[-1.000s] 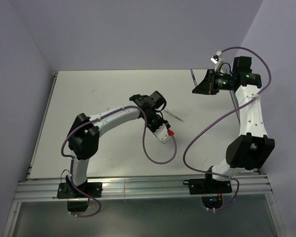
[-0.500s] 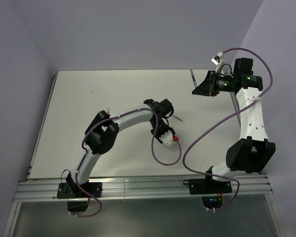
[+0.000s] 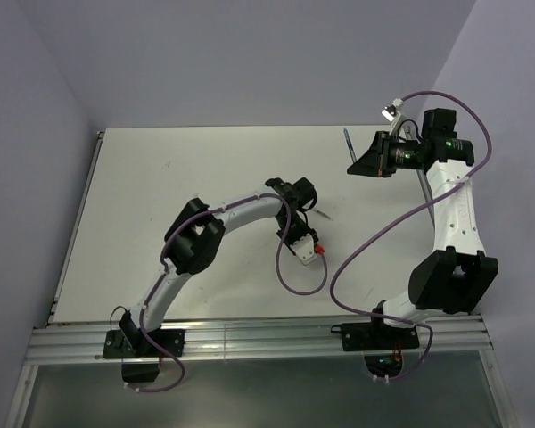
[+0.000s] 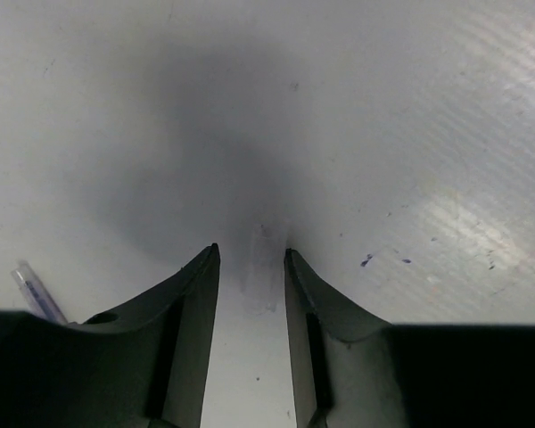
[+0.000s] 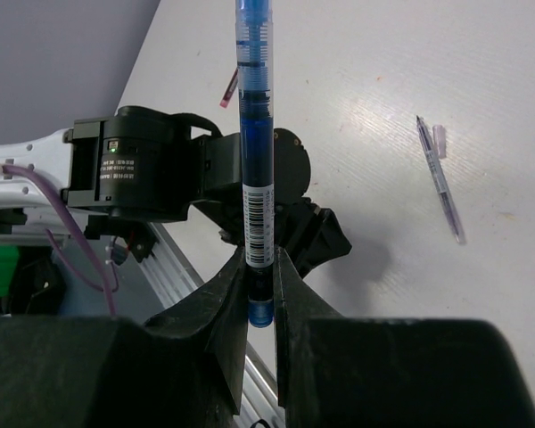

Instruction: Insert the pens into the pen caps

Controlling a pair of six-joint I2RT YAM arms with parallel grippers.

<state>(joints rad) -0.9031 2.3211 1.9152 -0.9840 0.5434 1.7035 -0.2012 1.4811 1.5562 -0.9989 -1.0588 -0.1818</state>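
My right gripper (image 5: 261,259) is shut on the blue pen (image 5: 253,134), which stands straight up out of its jaws. In the top view this gripper (image 3: 357,162) holds the blue pen (image 3: 348,141) above the table's far right. My left gripper (image 4: 250,251) is open and low over the table. A faint translucent pen cap (image 4: 266,267) lies between its fingertips. In the top view the left gripper (image 3: 308,248) is at mid table. The clear-grey pen (image 5: 440,178) lies flat with another cap (image 5: 440,141) beside its tip. Its end shows in the left wrist view (image 4: 36,290). A red pen sliver (image 5: 227,89) shows beyond the left arm.
The white table (image 3: 178,178) has walls at the back and both sides and a metal rail (image 3: 250,339) along the near edge. The left arm (image 3: 241,209) stretches across the middle. Purple cables (image 3: 357,259) hang from both arms. Small ink marks (image 4: 366,260) dot the surface.
My left arm has stretched out to the right and carried its gripper a little right and nearer the front. The right gripper has stayed almost still with the blue pen.
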